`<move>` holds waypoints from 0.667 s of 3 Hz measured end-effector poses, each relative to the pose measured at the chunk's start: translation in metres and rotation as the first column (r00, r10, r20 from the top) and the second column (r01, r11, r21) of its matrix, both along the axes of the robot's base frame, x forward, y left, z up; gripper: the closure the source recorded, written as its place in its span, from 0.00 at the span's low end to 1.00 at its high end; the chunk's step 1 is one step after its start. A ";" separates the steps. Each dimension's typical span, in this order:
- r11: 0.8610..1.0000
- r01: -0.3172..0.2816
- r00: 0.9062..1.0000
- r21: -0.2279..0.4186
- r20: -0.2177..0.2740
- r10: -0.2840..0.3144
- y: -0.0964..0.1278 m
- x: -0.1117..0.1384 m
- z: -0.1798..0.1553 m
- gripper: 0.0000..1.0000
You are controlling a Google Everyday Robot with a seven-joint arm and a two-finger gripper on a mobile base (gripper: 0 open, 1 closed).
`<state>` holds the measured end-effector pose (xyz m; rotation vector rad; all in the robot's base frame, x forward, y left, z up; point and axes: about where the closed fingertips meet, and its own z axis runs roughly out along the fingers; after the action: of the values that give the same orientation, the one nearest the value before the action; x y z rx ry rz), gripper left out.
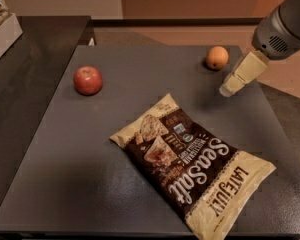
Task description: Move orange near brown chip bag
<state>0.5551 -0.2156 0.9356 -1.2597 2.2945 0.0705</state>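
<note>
The orange (217,57) sits on the grey table (90,149) near its far right corner. The brown chip bag (192,166) lies flat at the front right, with tan ends and white "Sea Salt" script. My gripper (229,89) reaches in from the upper right on a grey arm (285,26). Its tan tip hovers just right of and a little nearer than the orange, apart from it, and above bare table.
A red apple (87,80) sits on the table's left side. A darker counter (25,79) adjoins the table on the left, with a white box (2,26) at its far end. Brown floor lies beyond the far and right edges.
</note>
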 end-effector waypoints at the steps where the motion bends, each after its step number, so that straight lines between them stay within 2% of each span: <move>1: 0.997 0.059 0.998 0.043 0.019 -0.060 -0.009 0.040 -0.013 0.00; 2: 0.991 0.097 0.994 0.097 0.041 -0.101 -0.013 0.077 -0.032 0.00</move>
<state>0.6316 -0.2288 0.9037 -1.0875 2.2827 0.1135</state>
